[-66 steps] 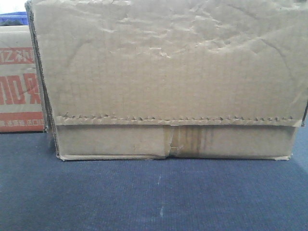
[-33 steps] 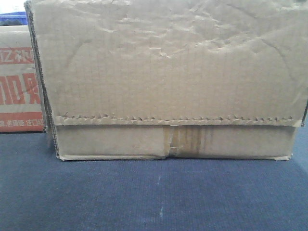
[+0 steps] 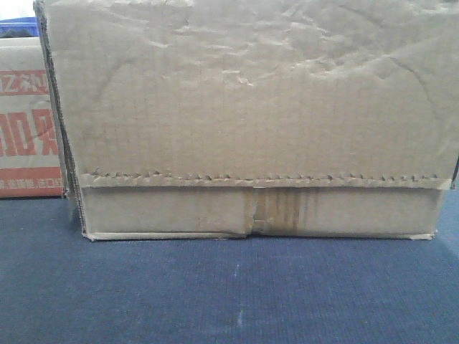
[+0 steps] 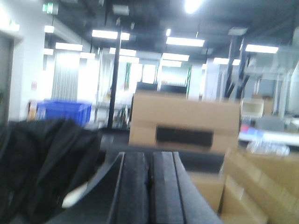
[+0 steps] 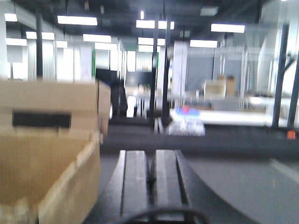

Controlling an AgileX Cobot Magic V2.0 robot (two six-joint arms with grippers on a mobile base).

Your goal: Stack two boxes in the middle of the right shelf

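A large plain wrinkled box [image 3: 251, 115], with a serrated tape strip and a taped seam, fills the front view and stands on dark blue cloth [image 3: 229, 294]. Behind its left edge shows a second box [image 3: 29, 122] with red print. My left gripper [image 4: 150, 156] is shut with nothing between its pads, and brown cardboard [image 4: 254, 186] lies close on its right. My right gripper [image 5: 150, 154] is also shut and empty, with a cardboard wall [image 5: 51, 182] close on its left. The right shelf is out of view.
A blue bin [image 3: 20, 27] peeks over the printed box. The left wrist view shows black fabric [image 4: 42, 163] at left, a blue bin [image 4: 63, 112] and a carton with a handle slot [image 4: 184, 123] farther off. Racks and uprights stand blurred in the background.
The large box looms slightly bigger in the front view, and its left edge has crept a little to the left. Nothing else has visibly changed.
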